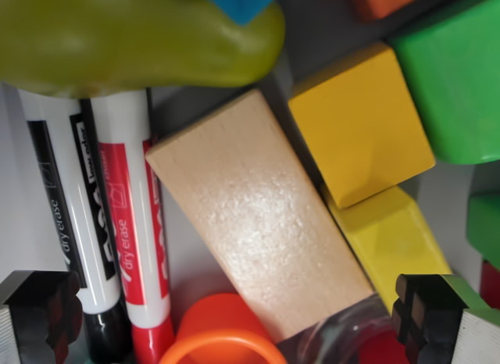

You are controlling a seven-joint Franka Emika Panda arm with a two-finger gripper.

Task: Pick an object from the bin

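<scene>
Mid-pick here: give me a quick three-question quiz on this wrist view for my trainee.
1. True or false: the plain wooden block lies between the red dry erase marker and the yellow cube.
2. Which thing covers the markers' upper ends? A) green block B) olive-green pear-shaped object C) orange ring
3. Fill in: the gripper is ____, holding nothing.

Key: 1 true; 2 B; 3 open.
</scene>
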